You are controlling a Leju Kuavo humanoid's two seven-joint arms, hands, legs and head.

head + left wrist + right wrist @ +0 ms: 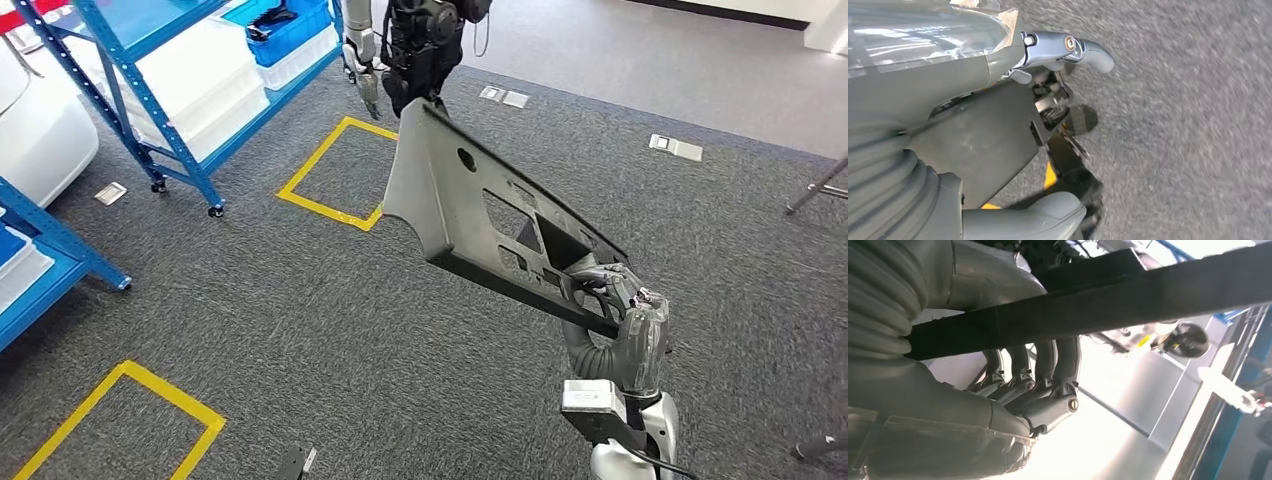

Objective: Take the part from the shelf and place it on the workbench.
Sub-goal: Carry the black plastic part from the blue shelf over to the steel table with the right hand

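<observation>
Currently my right hand [610, 295] grips the long dark-grey plastic panel part [480, 215] by its lower edge, above grey carpet [300, 320]; left hand [1058, 95] state: cannot tell.

Grey carpet [300, 320] fills the frame, with one yellow tape square [335, 172] at upper centre and another [120, 420] at lower left. Silver floor plates [676, 148] sit upper right; white bins [195, 80] upper left.

Bright, even light (wrist views blurred, glaring).
</observation>
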